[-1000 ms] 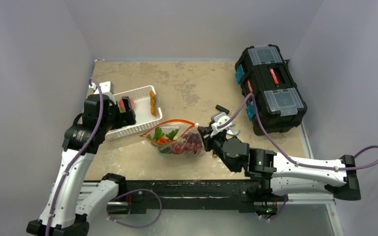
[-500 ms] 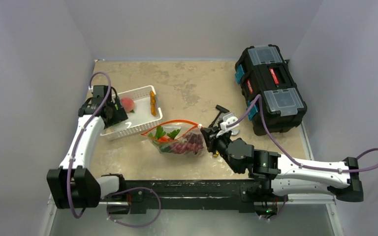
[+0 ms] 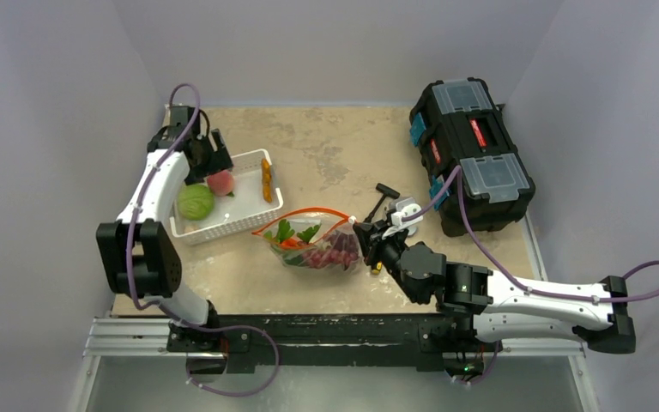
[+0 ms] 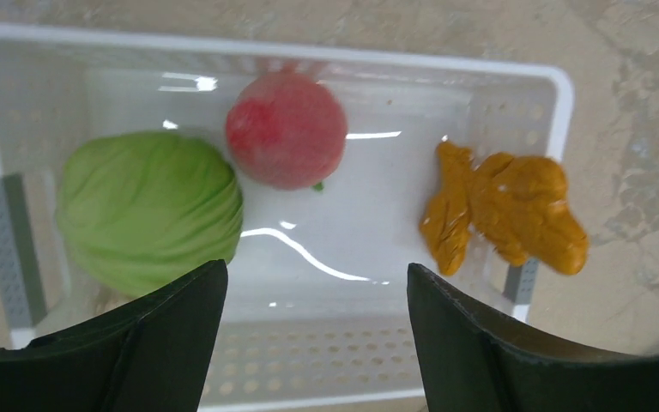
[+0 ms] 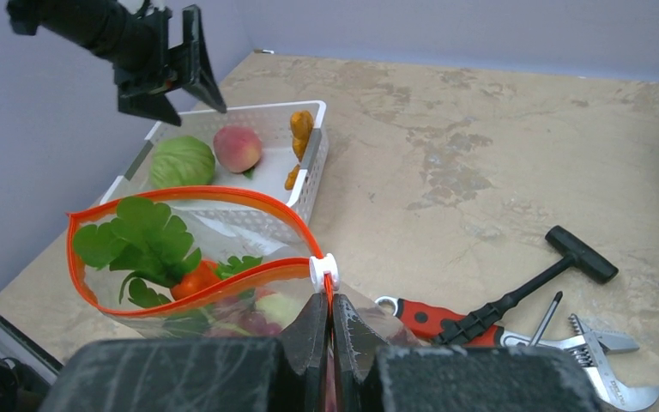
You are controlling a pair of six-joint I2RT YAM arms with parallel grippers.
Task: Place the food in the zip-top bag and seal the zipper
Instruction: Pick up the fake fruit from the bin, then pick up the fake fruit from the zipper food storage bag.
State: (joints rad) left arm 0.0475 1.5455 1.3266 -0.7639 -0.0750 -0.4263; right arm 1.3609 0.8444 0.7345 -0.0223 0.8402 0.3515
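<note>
The left gripper (image 4: pixel 313 279) is hovering open above a white slatted basket (image 4: pixel 309 51) holding green cabbage (image 4: pixel 146 210), pink peach (image 4: pixel 287 129) and orange piece (image 4: pixel 502 219). The right gripper (image 5: pixel 330 300) is pinching the clear plastic zip-top bag (image 3: pixel 309 249) by its rim. The round peach may be slipping from the jaws.

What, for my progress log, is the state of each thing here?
zip-top bag, open, food inside
zipper, unsealed, mouth gaping
right gripper, shut on the bag's mouth corner
left gripper, open, empty, above the basket
basket, holding cabbage, peach, orange piece
toolbox, closed
</note>
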